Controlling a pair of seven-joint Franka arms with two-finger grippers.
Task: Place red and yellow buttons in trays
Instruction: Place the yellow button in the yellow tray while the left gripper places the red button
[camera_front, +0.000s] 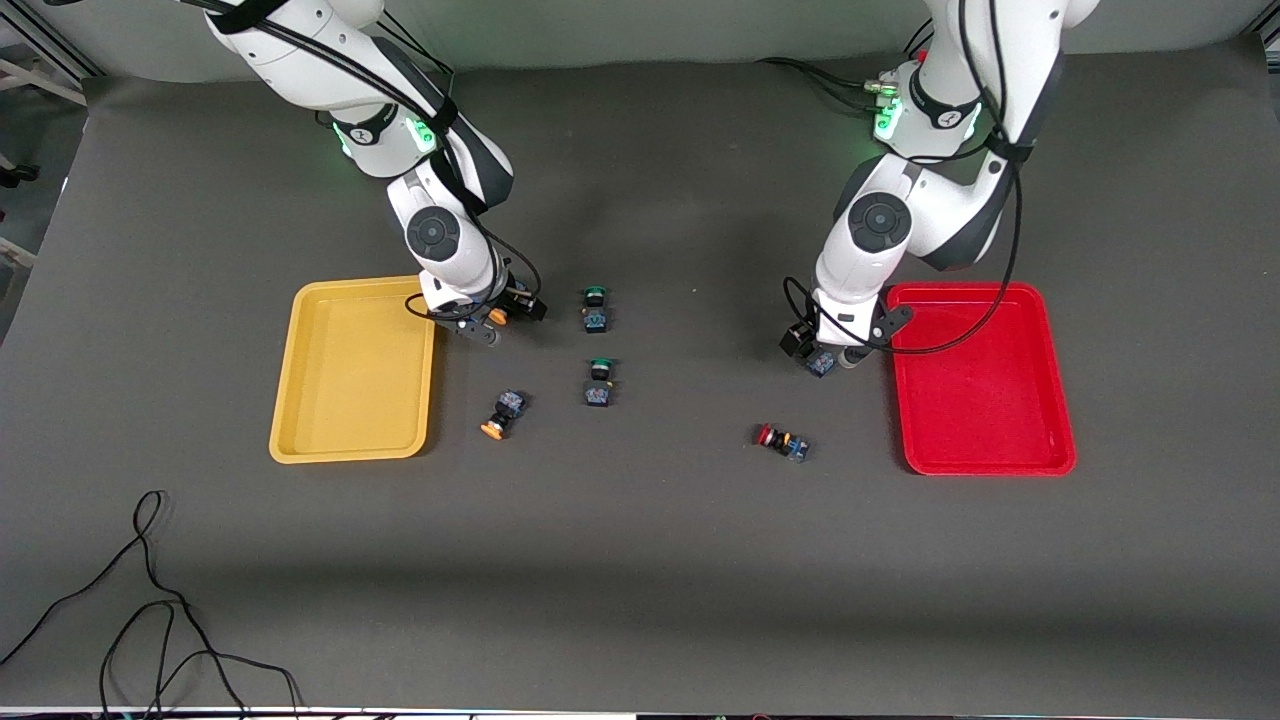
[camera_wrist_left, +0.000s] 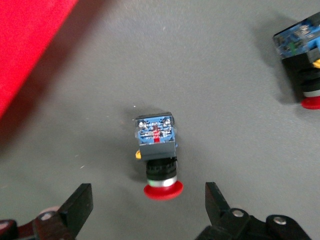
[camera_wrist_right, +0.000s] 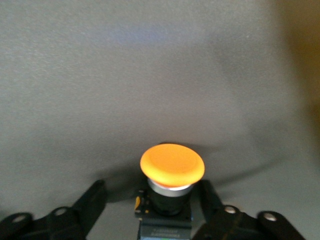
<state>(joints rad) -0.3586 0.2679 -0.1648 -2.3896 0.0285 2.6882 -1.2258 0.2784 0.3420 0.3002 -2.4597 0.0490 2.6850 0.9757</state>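
Note:
My right gripper (camera_front: 493, 322) is low beside the yellow tray (camera_front: 340, 400), open around a yellow button (camera_front: 497, 317). In the right wrist view the gripper (camera_wrist_right: 151, 190) has the orange cap (camera_wrist_right: 172, 164) between its fingers, with a gap on one side. A second yellow button (camera_front: 500, 414) lies nearer the front camera. My left gripper (camera_front: 825, 358) is open, low beside the red tray (camera_front: 985, 400), over a red button (camera_wrist_left: 157, 155) lying on the table. That gripper (camera_wrist_left: 148, 201) is still above the red cap. The other red button (camera_front: 782, 441) also shows in the left wrist view (camera_wrist_left: 302, 65).
Two green-capped buttons (camera_front: 595, 308) (camera_front: 599, 382) lie in the middle of the table between the arms. Both trays hold nothing. Black cables (camera_front: 150, 600) lie near the front edge at the right arm's end. The red tray's edge shows in the left wrist view (camera_wrist_left: 25, 40).

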